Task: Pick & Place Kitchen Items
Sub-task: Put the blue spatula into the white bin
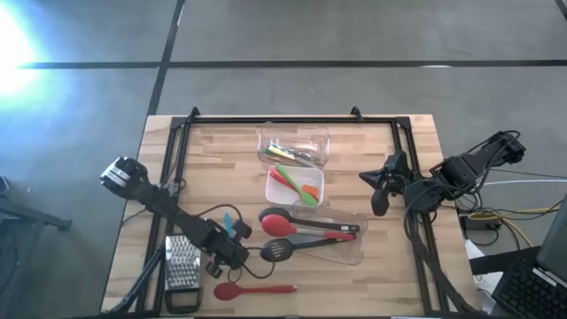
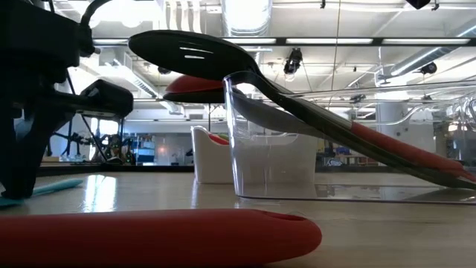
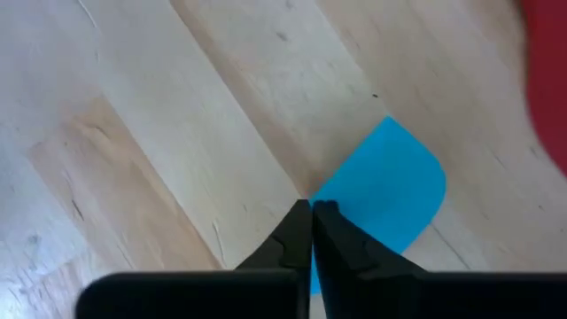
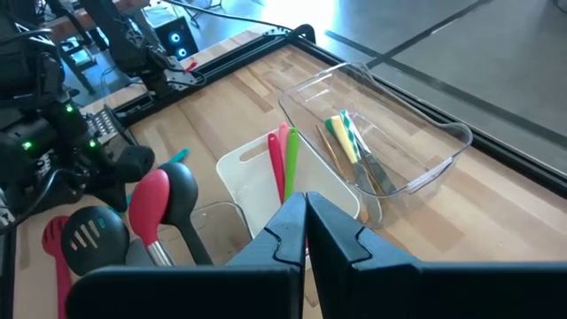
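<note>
Both left jaws (image 3: pixel 310 221) shut — blue spatula (image 3: pixel 390 190) just beyond.

Non-task stuff only. Wood table (image 1: pixel 133 177) w/ black frame (image 1: pixel 275 120) round its edges. Steel grater (image 1: pixel 182 270), black handle, lies flat at the near-left corner. Three tubs mid-table: far tub (image 1: pixel 322 140), small middle tub (image 1: pixel 270 186) just nearer, long near tub (image 1: pixel 359 252) angled beside it. Cables (image 1: pixel 505 213) and dark gear off the table's right side. Grey floor (image 1: pixel 354 35) beyond.
</note>
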Motion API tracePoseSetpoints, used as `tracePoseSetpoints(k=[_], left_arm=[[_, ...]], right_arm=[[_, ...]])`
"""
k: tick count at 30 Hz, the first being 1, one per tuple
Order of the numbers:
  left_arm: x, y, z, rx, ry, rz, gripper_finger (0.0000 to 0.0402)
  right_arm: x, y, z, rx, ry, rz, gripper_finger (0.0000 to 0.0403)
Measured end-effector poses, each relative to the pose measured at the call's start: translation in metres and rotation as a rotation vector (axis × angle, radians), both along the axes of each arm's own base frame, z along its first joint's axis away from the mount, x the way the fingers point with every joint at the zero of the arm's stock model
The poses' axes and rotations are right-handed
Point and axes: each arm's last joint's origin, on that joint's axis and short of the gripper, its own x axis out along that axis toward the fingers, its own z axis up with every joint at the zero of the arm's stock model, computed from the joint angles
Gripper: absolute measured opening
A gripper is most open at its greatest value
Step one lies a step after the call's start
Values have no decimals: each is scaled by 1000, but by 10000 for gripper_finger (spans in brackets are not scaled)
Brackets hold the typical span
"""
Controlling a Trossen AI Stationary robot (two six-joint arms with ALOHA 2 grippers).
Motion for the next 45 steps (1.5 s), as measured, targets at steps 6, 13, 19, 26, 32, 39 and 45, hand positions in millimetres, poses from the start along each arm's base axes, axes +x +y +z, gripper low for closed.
tracePoseSetpoints(k=[6,13,19,26,32,39,45], left_arm=[[1,-1,4,-5,2,6,17],[11,0,19,-42,47,166,119],[16,-6,29,-145,113,272,233],[13,-17,34,-211,152,59,292],[8,-18,24,-110,104,-11,292],[-2,-11,0,-36,161,-7,296],[-8,-10,-7,-17,161,-40,296]], right_arm=[[0,0,0,3,-2,-1,8],[0,0,0,2,-2,0,8],[0,0,0,1,-1,1,8],[0,0,0,-12,7,8,8],[0,0,0,-11,9,11,8],[0,0,0,-14,11,13,8],[0,0,0,-14,11,13,8]])
